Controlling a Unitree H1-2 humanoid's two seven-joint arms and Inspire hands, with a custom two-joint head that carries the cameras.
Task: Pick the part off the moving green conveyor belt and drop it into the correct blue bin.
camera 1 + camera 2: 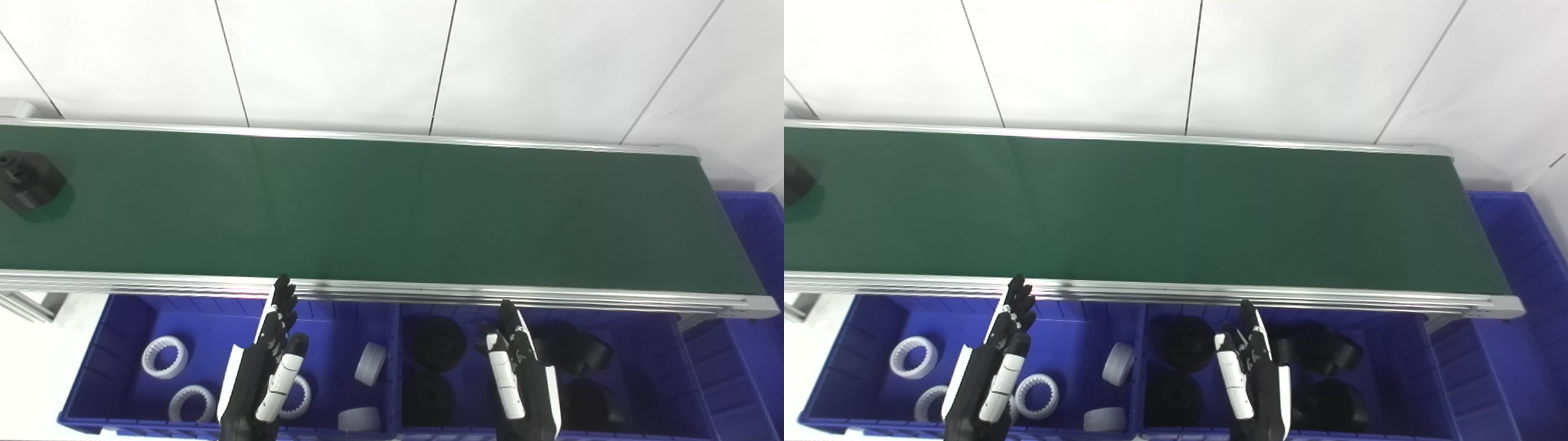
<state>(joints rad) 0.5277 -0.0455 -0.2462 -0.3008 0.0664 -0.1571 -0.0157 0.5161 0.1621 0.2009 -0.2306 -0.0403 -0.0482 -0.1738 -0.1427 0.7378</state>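
At far left, a chunky black part (27, 180) on smooth green belt (392, 214)

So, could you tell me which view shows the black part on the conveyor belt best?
The left eye view: the black part sits whole near the belt's left end. In the right eye view the picture's left edge crops it to a sliver.

You see the left hand (264, 373) and right hand (520, 380): black segmented fingers, white thumb shells, white side panels. Fasteners are likely present but unresolvable.
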